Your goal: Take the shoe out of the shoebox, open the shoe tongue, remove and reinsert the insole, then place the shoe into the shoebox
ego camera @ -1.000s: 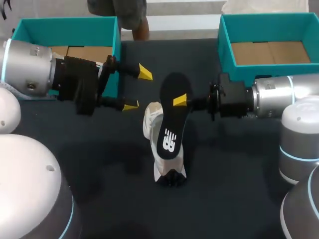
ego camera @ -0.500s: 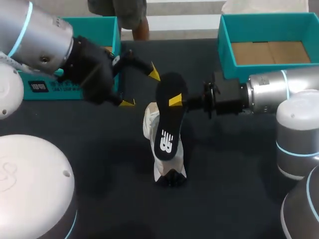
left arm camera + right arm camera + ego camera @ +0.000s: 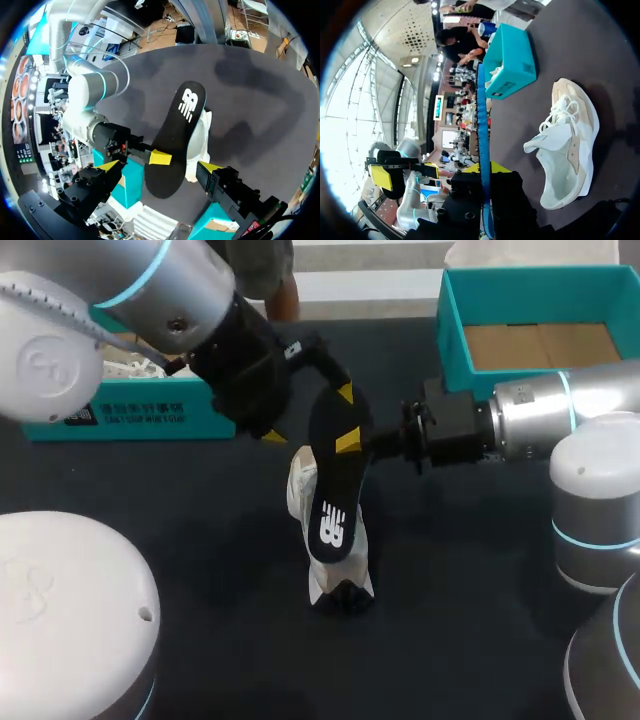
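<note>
Left to right.

- Teal cardboard shoebox on the left (image 3: 180, 405): far-left on the dark counter (image 3: 200, 540). Something white shows inside it, and we can't tell what.
- Left end effector (image 3: 308, 417): fingers spread wide and gripping nothing. They are closing in on the far end of the black foam insole with a white logo (image 3: 335, 490), not yet around it, and neither looks to touch it.
- Insole: out of the shoe, held in the air over mid-counter. In the head view its long axis runs far to near, with the far end up at our left fingers and the logo end dropping toward the near side.
- White and beige lace-up shoe (image 3: 303, 488): on the counter, under the insole and slightly left of it. Its long axis is roughly parallel to the insole's. In the right wrist view the insole is edge-on and clear of the shoe.
- Right end effector (image 3: 350, 440): clamped on the insole's right edge, nearer the far end than the logo end.
- Teal cardboard shoebox on the right (image 3: 530, 295): far-right on the counter.

Our read: this is a regrip or handover ahead of reinsertion. The key relation is that the insole's far end isn't yet between our left fingers, so left still has to move into line before it closes. Right carries the load, and neither arm touches the shoe.

Count: two shoeboxes, one shoe on the counter, one insole, two end effectors.
</note>
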`<action>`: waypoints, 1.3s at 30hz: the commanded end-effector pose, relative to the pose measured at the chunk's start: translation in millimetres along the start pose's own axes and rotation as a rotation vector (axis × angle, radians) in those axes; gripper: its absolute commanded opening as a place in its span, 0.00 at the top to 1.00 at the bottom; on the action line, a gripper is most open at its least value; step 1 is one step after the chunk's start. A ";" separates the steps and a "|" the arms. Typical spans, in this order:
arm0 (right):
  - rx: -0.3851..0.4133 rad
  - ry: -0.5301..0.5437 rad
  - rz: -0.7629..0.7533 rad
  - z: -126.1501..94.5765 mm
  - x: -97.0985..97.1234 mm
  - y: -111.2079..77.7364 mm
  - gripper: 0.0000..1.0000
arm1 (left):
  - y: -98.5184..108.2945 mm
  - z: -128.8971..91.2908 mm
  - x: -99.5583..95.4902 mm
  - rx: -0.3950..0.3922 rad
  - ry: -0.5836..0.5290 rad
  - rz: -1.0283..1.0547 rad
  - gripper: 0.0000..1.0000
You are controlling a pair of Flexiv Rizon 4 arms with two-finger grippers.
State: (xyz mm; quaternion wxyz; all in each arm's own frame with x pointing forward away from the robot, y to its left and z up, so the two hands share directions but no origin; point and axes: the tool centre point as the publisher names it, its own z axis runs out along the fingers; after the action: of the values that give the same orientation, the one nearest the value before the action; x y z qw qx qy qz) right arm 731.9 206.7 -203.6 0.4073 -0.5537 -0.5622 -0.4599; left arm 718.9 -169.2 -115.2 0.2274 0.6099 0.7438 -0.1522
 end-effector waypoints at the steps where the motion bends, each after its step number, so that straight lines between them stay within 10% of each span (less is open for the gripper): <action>1: 0.006 -0.007 -0.005 2.1 1.1 2.7 1.00 | 1.4 6.8 -11.0 -0.044 0.599 0.043 0.00; 39: 0.022 0.007 -0.005 2.6 -3.6 4.7 1.00 | 19.1 7.2 -4.7 0.047 0.465 0.115 0.00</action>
State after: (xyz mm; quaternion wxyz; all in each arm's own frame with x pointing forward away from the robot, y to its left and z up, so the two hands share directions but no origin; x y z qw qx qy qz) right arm 735.9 206.4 -207.8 0.4145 -0.5452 -0.5659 -0.4590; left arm 737.8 -183.4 -112.4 0.0309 0.6733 0.7387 0.0040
